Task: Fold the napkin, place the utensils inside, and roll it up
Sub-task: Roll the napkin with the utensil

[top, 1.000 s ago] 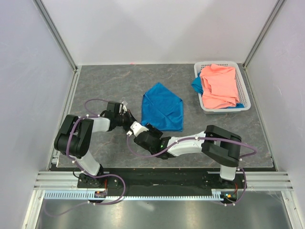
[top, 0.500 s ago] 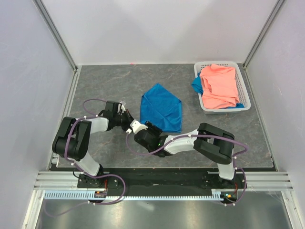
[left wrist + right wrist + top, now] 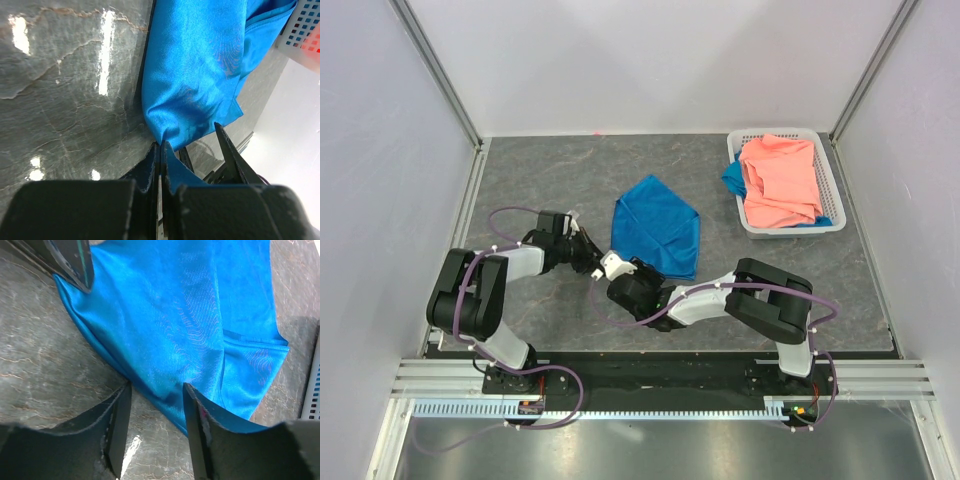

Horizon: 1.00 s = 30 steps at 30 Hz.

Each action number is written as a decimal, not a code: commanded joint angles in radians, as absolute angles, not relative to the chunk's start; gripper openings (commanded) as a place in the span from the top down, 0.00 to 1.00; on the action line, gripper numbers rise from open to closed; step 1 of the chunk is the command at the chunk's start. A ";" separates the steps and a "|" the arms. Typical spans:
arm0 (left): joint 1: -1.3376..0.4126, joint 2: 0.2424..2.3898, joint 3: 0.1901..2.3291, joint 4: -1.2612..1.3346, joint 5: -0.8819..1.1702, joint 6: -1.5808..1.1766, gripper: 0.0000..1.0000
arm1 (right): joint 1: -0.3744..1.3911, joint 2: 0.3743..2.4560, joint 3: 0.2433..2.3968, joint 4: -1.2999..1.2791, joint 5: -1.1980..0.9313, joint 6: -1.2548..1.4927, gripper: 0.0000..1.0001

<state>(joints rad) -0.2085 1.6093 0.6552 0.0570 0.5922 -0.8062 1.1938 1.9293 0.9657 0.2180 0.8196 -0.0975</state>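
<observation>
The napkin (image 3: 657, 225) is a bright blue cloth lying folded in the middle of the table. My left gripper (image 3: 590, 252) is shut on the napkin's near-left corner (image 3: 161, 146), which is pinched between the jaws and lifted a little. My right gripper (image 3: 621, 266) sits just beside it, open. Its fingers (image 3: 117, 415) straddle the napkin's near folded edge (image 3: 160, 390), one on the bare table and one over the cloth. In the right wrist view the left gripper's finger (image 3: 67, 260) shows at the top left. The utensils are out of view.
A white basket (image 3: 832, 190) stands at the back right, holding a salmon-pink cloth (image 3: 780, 180) with a blue scrap (image 3: 731, 180) under it. The basket also appears at the edge of both wrist views (image 3: 305, 35) (image 3: 312, 385). White walls close in the grey marbled table (image 3: 540, 180).
My right gripper's jaws have narrowed and it has moved up to the napkin's near edge. My left gripper has drawn the held corner slightly left.
</observation>
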 commanded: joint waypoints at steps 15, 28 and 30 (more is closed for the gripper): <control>-0.201 1.548 0.673 0.052 0.522 -0.724 0.82 | 1.125 1.980 0.971 0.167 0.591 -0.216 0.74; -0.199 1.413 0.611 0.051 0.303 -0.703 0.24 | 0.996 1.977 1.104 -0.129 0.144 -0.199 1.00; -0.199 1.367 0.577 0.067 0.273 -0.700 0.23 | 0.974 1.980 1.134 -0.182 0.059 -0.183 1.00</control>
